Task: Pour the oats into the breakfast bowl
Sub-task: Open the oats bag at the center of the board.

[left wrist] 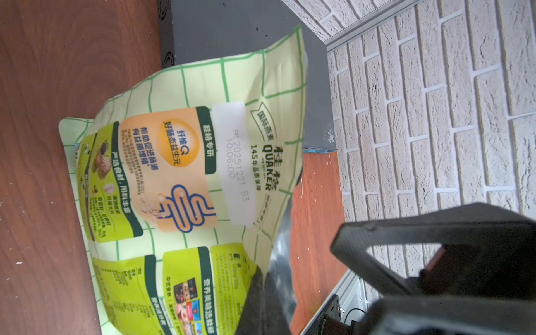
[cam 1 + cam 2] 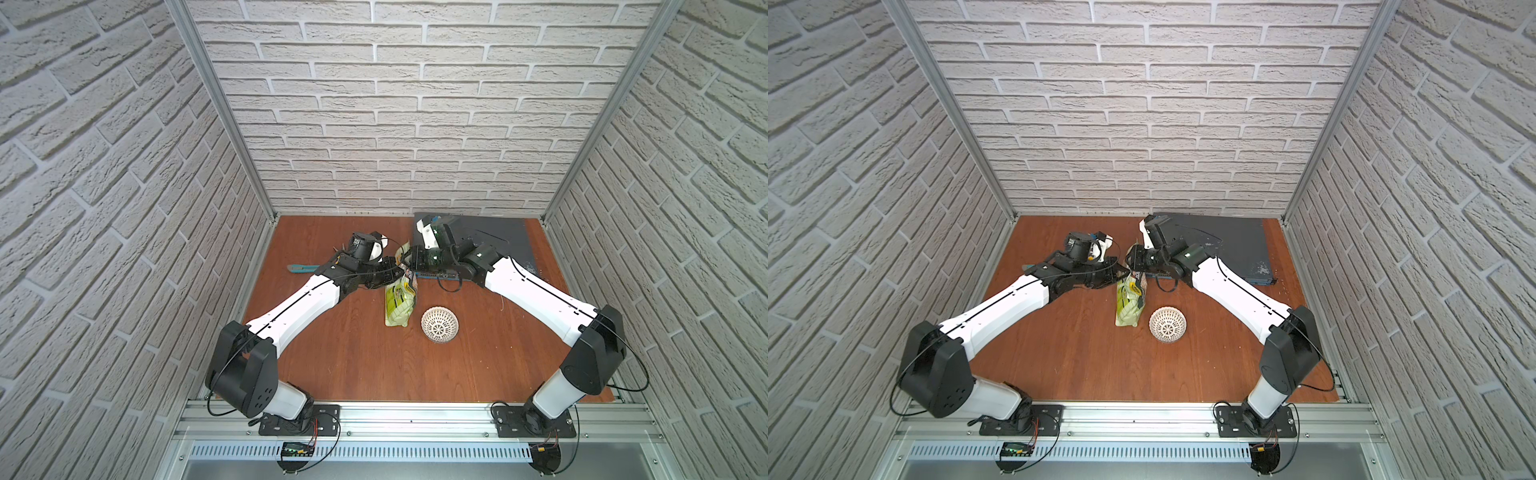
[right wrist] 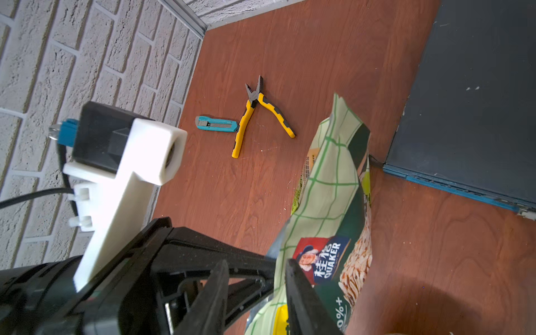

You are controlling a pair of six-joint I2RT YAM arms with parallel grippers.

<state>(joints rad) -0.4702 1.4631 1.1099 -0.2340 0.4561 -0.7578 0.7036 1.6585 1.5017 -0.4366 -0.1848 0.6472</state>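
Oats pouch (image 2: 400, 305) stands on the table (image 2: 353, 365), mouth apparently open, oats themselves not visible. Breakfast bowl (image 2: 439, 324) is just beside it and looks empty. Left gripper (image 2: 398, 272) is clamped on the pouch's top edge. Right gripper (image 3: 256, 262) has its jaws parted at the same edge, holding nothing. Probably best: right grips the pouch body low, lifts, tilts the mouth slowly over the bowl centre.

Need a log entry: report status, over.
Left end effector shut on pouch top, right end effector open. Pouch upright, bowl empty. Nothing between them.

White links (image 2: 299, 305), black joints (image 2: 245, 370), black cables (image 3: 32, 194), black left tool (image 2: 397, 272)
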